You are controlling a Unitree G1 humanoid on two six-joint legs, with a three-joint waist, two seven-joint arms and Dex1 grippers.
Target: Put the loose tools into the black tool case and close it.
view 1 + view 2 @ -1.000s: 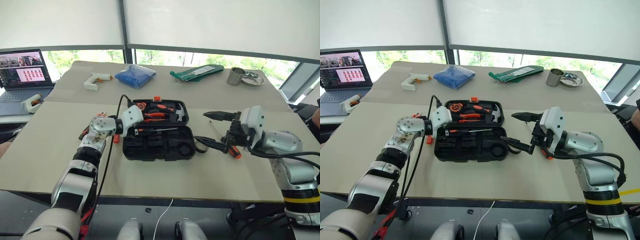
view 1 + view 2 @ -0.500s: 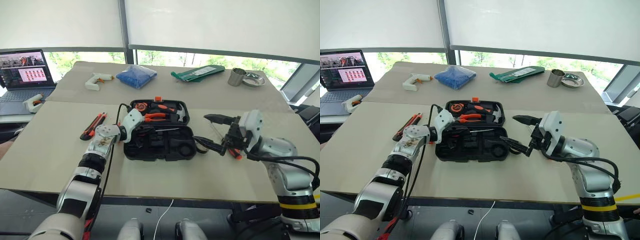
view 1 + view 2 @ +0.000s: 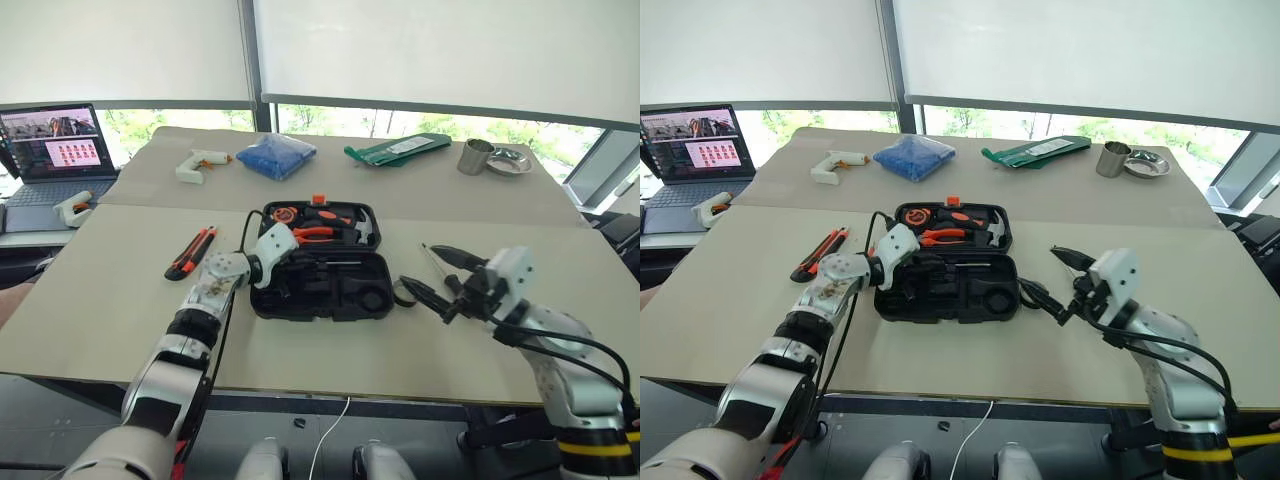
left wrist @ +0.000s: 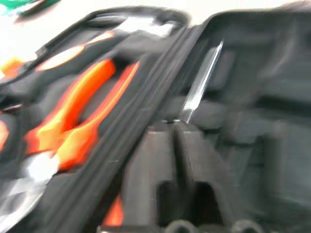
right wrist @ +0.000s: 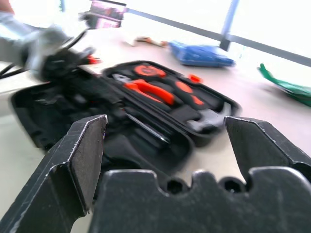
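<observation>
The black tool case (image 3: 318, 262) lies open on the worktop (image 3: 120, 310) with its lid flat behind it, pliers and a hammer already seated in the lid. The left claw (image 3: 283, 272) reaches into the near half of the case; in its wrist view the fingers stand close together with a slim screwdriver shaft (image 4: 201, 82) just ahead of their tips, lying in a moulded slot. Whether the fingers pinch the tool's handle or have just let it go cannot be told.

The right claw (image 3: 1060, 283) hovers beside the case's right end, jaws wide and empty. A thin metal shaft (image 3: 433, 261) lies on the worktop just behind it.

The utility knife (image 3: 190, 252) lies loose, well off to the left claw's outer side.

The step in hand looks like seating a screwdriver in the case. Next, the left claw should probably back out and turn outward for the knife, while the right draws back toward the near right corner. Closing comes later.
</observation>
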